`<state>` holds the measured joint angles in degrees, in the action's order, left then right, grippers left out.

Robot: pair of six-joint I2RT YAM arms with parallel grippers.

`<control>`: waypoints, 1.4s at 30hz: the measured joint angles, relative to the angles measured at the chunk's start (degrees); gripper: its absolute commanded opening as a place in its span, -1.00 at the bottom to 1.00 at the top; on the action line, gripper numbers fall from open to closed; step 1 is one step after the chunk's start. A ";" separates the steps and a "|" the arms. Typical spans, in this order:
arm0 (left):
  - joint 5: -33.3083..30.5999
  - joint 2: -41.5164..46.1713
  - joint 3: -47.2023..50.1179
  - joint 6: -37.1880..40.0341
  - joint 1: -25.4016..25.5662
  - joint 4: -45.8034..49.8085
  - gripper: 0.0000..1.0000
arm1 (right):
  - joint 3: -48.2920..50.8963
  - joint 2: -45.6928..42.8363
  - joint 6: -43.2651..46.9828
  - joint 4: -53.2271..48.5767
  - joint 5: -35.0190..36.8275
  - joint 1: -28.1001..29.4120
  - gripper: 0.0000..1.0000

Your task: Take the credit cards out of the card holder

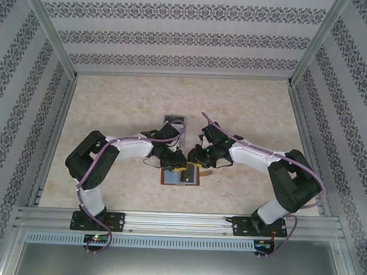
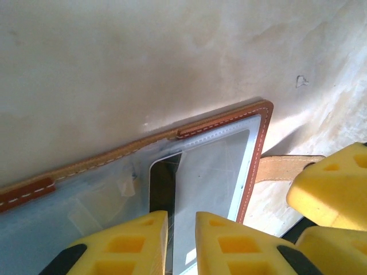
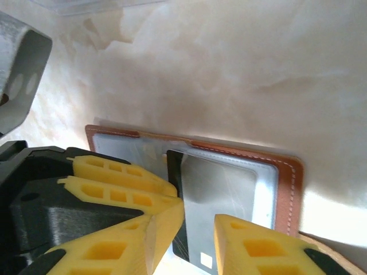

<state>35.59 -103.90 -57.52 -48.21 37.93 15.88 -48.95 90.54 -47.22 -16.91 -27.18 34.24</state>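
1. The left gripper (image 2: 180,220) sits at the bottom centre of its wrist view. Its yellow fingers (image 2: 226,240) leave a narrow gap, and a card's dark edge runs into it. I cannot tell whether that edge is pinched.
2. The right gripper (image 3: 199,216), bottom centre of its own view, has its fingers somewhat wider apart. It is poised over the dark card, with nothing visibly clamped.
3. 1 credit card lies in the holder's right pocket: a dark one, partly under glare.
4. The card holder (image 1: 180,177) lies open and flat on the table (image 2: 143,57), just below centre of the top view. It has a reddish-brown rim, white stitching and a tab (image 2: 281,168) sticking out.
5. Step, as I judge it: working a card out, probably early in the task.
6. The next move calls for 1 gripper pinning the leather while the other slides the card flat along the pocket opening.
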 measured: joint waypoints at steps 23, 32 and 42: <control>-2.71 1.36 0.00 0.13 0.17 2.25 -0.59 | -0.07 5.97 -0.17 1.29 -2.21 0.00 -0.29; -3.74 3.04 0.61 -0.26 0.22 2.86 -0.50 | -0.11 6.49 0.72 1.31 -2.25 0.00 -0.29; -3.69 2.97 0.72 -0.70 0.22 2.82 -0.49 | -0.20 6.56 0.92 1.27 -2.25 0.00 -0.29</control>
<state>31.90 -100.92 -56.80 -48.90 38.15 18.70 -49.15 97.10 -46.30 -15.64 -29.43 34.24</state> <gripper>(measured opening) 0.255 0.355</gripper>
